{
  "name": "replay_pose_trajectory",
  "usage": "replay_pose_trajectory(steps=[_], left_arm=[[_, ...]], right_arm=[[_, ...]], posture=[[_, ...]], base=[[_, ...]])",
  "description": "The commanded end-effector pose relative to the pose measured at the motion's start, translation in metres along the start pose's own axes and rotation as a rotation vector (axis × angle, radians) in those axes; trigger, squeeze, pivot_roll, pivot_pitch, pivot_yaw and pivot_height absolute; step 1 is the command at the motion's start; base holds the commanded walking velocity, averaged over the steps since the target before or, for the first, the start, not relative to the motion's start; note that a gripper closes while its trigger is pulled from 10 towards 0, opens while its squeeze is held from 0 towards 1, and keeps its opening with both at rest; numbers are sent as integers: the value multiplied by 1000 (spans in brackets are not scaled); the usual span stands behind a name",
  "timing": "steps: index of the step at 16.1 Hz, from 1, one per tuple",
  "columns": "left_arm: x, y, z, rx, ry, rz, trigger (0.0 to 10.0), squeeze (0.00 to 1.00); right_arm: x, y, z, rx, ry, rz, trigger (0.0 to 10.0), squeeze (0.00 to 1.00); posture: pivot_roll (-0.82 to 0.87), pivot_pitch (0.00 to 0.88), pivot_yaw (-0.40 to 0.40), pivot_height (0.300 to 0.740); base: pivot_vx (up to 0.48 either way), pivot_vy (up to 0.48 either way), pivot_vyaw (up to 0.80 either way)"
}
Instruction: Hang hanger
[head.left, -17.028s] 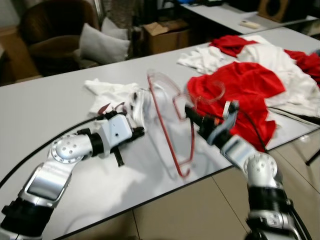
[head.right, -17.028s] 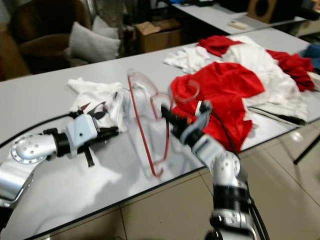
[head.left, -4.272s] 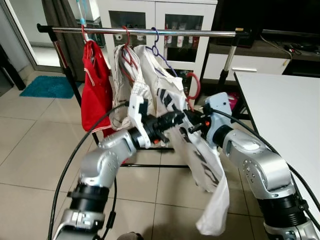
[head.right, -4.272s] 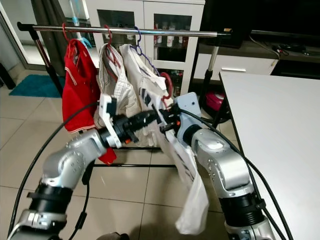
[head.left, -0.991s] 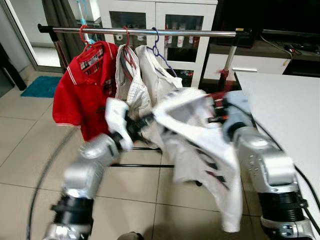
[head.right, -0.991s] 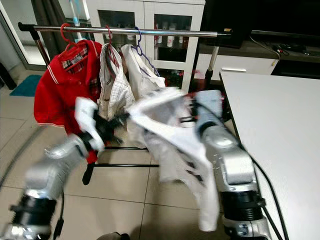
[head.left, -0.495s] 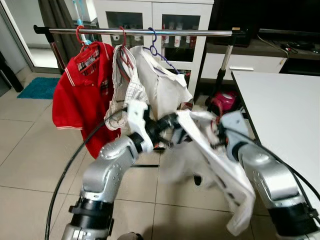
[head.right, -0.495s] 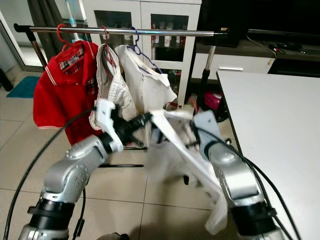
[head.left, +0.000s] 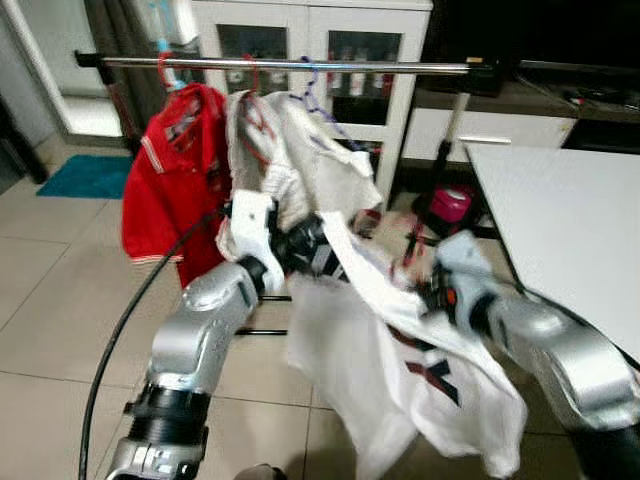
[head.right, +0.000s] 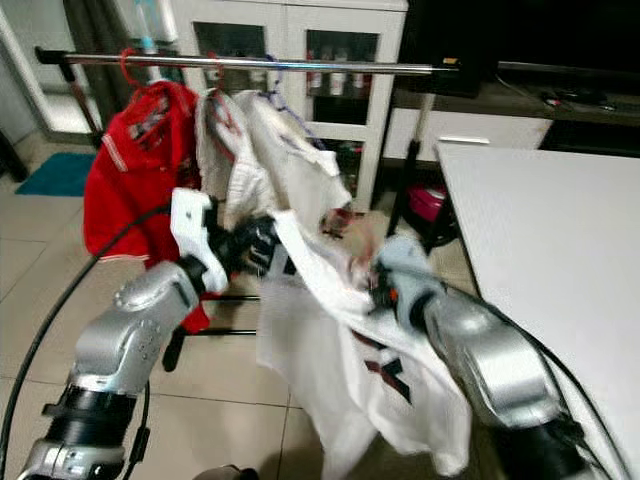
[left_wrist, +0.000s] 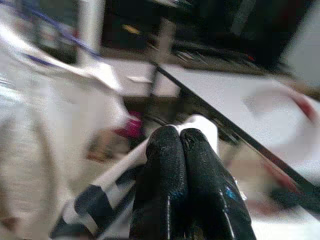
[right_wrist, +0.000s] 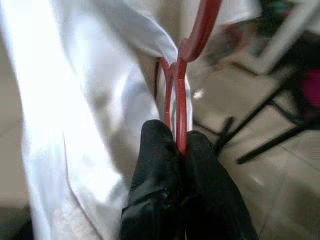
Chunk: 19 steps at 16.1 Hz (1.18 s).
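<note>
Both claws (left_wrist: 179, 137) (right_wrist: 176, 145) clamped, arms raised forward.

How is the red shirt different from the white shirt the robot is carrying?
The red shirt hangs from the rail; the white shirt is off it, held between both pincers. The red one hangs straight; the white one sags, crumpled, with dark print. Both are on red hangers.

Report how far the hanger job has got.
Done: a white shirt is on the red hanger, and the robot stands at the clothes rail, where a red shirt and pale garments hang. In hand: the right tool is shut on the hanger's neck; the left tool pinches the shirt. Left: hooking the hanger over the rail.
</note>
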<state>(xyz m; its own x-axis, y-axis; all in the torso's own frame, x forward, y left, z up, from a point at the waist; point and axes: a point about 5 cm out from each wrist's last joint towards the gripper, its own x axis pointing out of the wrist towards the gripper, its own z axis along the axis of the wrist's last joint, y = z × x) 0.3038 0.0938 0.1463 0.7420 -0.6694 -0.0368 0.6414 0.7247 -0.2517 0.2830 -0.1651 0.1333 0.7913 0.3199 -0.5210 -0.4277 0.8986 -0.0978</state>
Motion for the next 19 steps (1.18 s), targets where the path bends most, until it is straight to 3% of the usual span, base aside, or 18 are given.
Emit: replay_pose_trajectory(steps=[1,3,8,10,11,12,13,14,15,17,18,19], left_arm=[[1,-22,-3,-12,31,-155,0,0],[1,-30,-4,-33,21,-205,0,0],[-1,-39,10,-37,-34,-308,0,0],[-4,-32,6,77,45,-273,0,0],[-5,-24,3,137,82,-222,1922,0],[-5,-17,2,189,108,-169,7020,0],[-6,-9,2,234,124,-120,10000,0],[-11,0,12,263,108,-106,10000,1000],[-18,-2,25,260,84,-176,10000,1000],[-28,-2,28,282,103,-233,10000,1000],[-41,7,32,288,117,-255,10000,1000],[-52,26,37,322,127,-207,10000,1000]], right_arm=[[2,-12,12,42,-74,-144,10000,0],[8,-11,21,138,-151,-218,10000,0],[16,-8,15,134,-140,-263,10000,0],[16,-9,18,168,-188,-262,10000,0],[15,-9,21,185,-215,-253,10000,0],[14,-9,23,189,-230,-241,10000,0],[13,-10,25,191,-245,-224,10000,0],[9,-8,29,186,-286,-142,10000,0],[6,-7,33,173,-316,-65,10000,0],[2,-7,34,146,-327,-2,10000,0],[-5,-7,37,131,-343,91,10000,0],[-13,-7,40,101,-363,179,10000,0]], posture=[[-41,0,19,740],[-35,0,10,740],[-20,0,-5,740],[-20,0,2,740],[-22,0,4,740],[-22,0,4,740],[-21,0,6,740],[-22,0,9,740],[-20,0,10,740],[-18,0,13,740],[-16,0,14,740],[-15,0,14,740]], base=[[0,0,0],[0,0,0],[0,0,0],[0,0,0],[0,0,0],[0,0,0],[0,0,0],[0,0,0],[0,0,0],[0,0,0],[0,0,0],[0,0,0]])
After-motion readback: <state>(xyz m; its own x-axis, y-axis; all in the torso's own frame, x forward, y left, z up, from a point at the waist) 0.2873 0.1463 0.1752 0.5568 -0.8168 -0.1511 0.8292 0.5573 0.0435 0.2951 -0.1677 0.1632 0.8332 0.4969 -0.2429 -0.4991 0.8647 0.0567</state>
